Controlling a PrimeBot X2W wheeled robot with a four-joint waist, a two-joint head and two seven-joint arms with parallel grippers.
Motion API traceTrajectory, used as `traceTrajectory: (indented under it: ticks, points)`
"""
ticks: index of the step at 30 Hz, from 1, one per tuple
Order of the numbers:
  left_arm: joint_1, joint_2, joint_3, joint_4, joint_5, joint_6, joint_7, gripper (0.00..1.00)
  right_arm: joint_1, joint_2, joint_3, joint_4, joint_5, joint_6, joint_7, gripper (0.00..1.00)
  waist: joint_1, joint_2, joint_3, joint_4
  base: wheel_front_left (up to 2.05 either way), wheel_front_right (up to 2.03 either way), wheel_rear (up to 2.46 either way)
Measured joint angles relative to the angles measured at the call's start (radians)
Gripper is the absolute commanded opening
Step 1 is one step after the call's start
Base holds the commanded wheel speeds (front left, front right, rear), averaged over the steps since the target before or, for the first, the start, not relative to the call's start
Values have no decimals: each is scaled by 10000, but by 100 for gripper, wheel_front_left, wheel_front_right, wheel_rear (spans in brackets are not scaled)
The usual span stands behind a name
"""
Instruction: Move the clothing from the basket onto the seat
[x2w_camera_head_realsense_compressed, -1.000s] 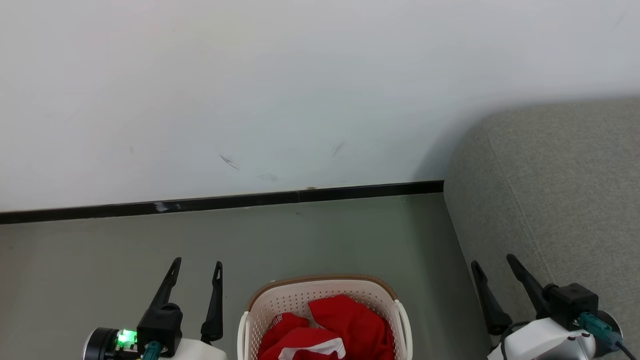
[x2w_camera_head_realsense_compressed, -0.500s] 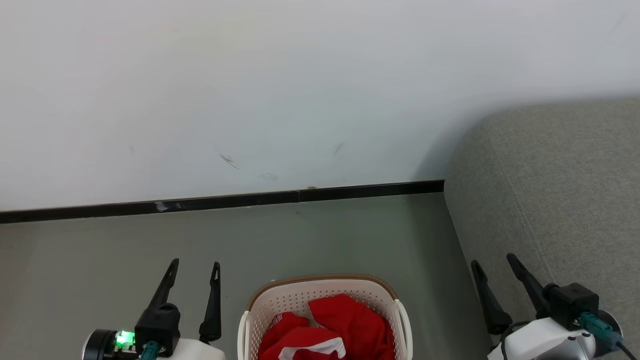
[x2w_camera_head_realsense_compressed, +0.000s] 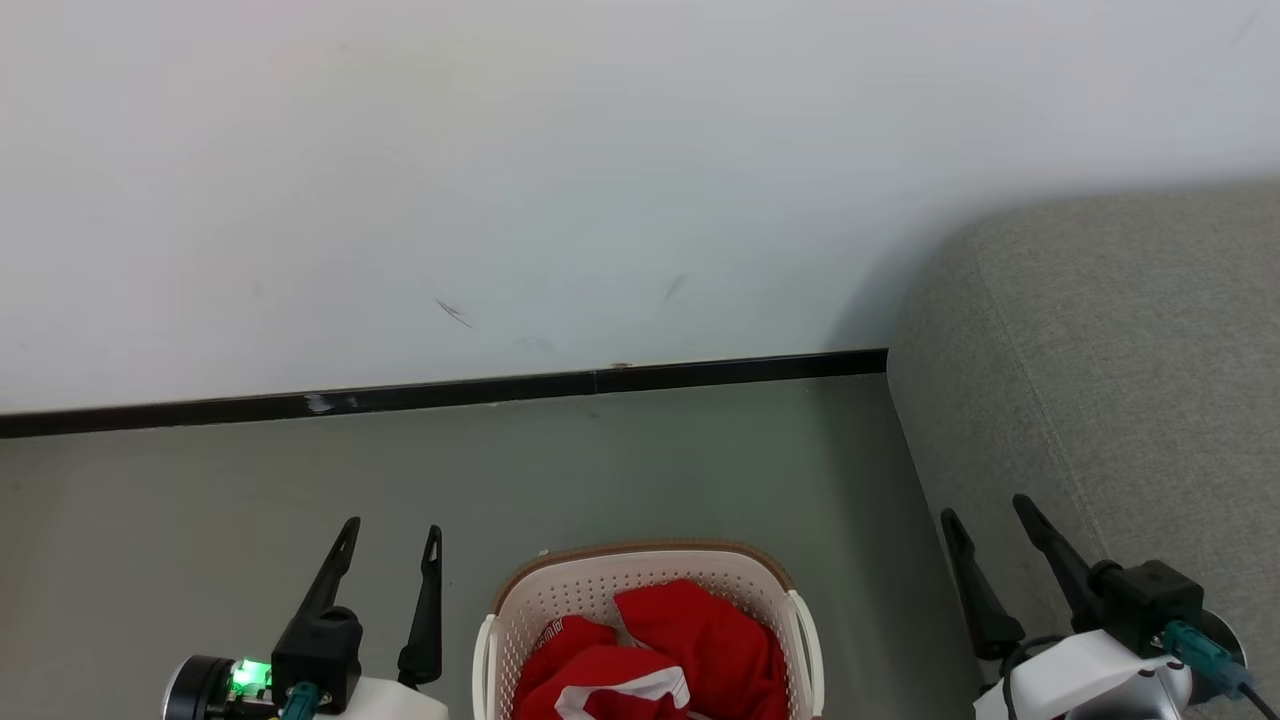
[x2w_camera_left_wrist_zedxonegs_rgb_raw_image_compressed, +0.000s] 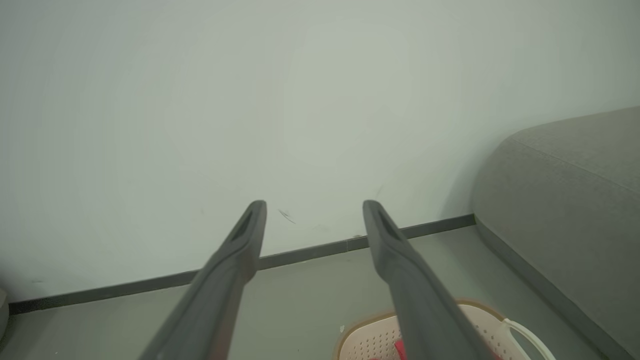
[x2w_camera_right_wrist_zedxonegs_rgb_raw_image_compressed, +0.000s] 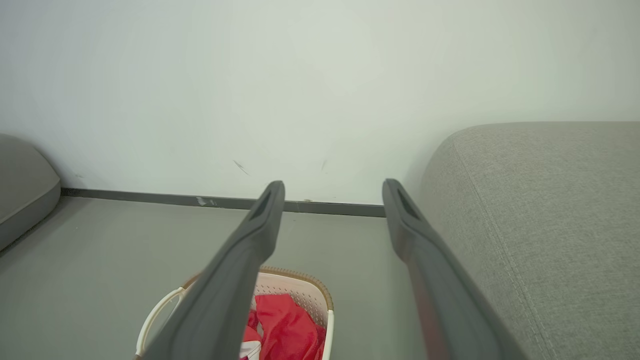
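The cream-white perforated basket (x2w_camera_head_realsense_compressed: 560, 600) with a brown rim stands on the floor at the bottom centre of the head view. Red clothing with white trim (x2w_camera_head_realsense_compressed: 690, 640) lies crumpled inside it; the same clothing (x2w_camera_right_wrist_zedxonegs_rgb_raw_image_compressed: 285, 327) shows in the right wrist view inside the basket (x2w_camera_right_wrist_zedxonegs_rgb_raw_image_compressed: 310, 295). The grey seat (x2w_camera_head_realsense_compressed: 1120, 360) rises at the right. My left gripper (x2w_camera_head_realsense_compressed: 391, 527) is open, left of the basket and above the floor. My right gripper (x2w_camera_head_realsense_compressed: 985, 508) is open between basket and seat. Nothing is between either pair of fingers. The basket rim (x2w_camera_left_wrist_zedxonegs_rgb_raw_image_compressed: 370, 332) also shows in the left wrist view.
A white wall (x2w_camera_head_realsense_compressed: 600, 180) with a black skirting strip (x2w_camera_head_realsense_compressed: 450, 395) closes the far side. Grey-green floor (x2w_camera_head_realsense_compressed: 650, 470) lies between the wall and the basket. A second grey cushion edge (x2w_camera_right_wrist_zedxonegs_rgb_raw_image_compressed: 22, 185) sits at the left in the right wrist view.
The whole head view has shifted slightly, so the camera has moved. Both grippers stay open and the clothing lies as before in the basket.
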Motion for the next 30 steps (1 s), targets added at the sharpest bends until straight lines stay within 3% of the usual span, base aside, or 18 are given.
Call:
traceTrajectory:
  ticks: [12,30]
  points:
    - [-593,267,-207,418,322,-182,-2,100,1,6,-291,-516,84,0,-35,100,0,0,321,-144,0,0,0]
    - [-1689,516,-1174,2270,1126,-853,-2,100,-1,12,-552,-1557,86,0,-59,100,-1,0,1377,-533,0,0,0]
